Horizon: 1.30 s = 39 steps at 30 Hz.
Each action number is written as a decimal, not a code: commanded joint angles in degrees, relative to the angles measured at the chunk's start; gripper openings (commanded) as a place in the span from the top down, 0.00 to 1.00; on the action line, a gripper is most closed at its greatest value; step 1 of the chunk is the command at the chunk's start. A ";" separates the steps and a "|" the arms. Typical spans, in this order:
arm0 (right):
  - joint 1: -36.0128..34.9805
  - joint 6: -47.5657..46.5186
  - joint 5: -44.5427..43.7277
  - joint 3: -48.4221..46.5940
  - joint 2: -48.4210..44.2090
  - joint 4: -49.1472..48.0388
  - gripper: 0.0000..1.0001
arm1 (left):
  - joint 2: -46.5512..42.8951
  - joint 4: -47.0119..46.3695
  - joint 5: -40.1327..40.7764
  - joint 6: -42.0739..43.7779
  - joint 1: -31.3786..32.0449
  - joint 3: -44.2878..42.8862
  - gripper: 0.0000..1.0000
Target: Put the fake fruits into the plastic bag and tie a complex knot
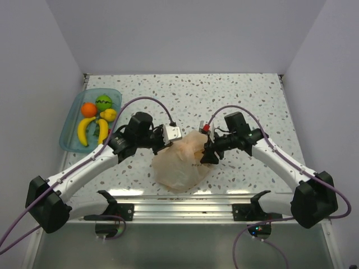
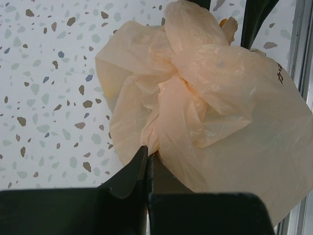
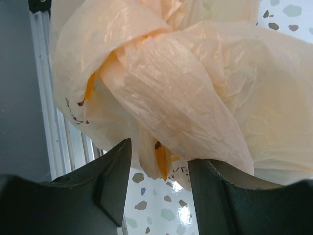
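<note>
At mid-table, the plastic bag [image 1: 182, 159] lies crumpled between both arms. The left gripper [image 2: 146, 156] pinches a fold, jaws together; the right gripper [image 3: 159, 154] has jaws apart around another. The fruits [image 1: 88, 109] sit in a tray [image 1: 69, 133].

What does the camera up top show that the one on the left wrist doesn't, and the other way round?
Only the top view: the blue tray at the table's left side, holding an orange, a green ball, bananas and a small yellow piece.

Only the left wrist view: a close look at the left claw, pinched shut on a fold of the bag's gathered film.

Both: the peach plastic bag and the speckled table.
</note>
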State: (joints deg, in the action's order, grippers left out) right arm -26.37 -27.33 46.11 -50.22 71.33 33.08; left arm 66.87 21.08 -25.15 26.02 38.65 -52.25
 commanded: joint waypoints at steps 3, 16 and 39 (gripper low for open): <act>-2.63 4.04 -1.37 0.12 1.35 -9.34 0.48 | 0.72 -4.20 -2.36 -1.76 0.63 -2.07 1.00; -4.13 -4.74 -4.45 -0.32 -2.51 -1.27 1.00 | -2.26 2.99 1.86 1.92 -1.38 -5.31 0.63; -4.22 -6.07 -2.43 -3.92 1.00 0.05 1.00 | 1.58 6.70 0.19 40.51 -1.57 -3.91 0.38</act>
State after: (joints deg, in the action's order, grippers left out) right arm -30.37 -31.99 41.93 -51.86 72.05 32.69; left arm 66.48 32.88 -24.14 62.00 36.23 -56.12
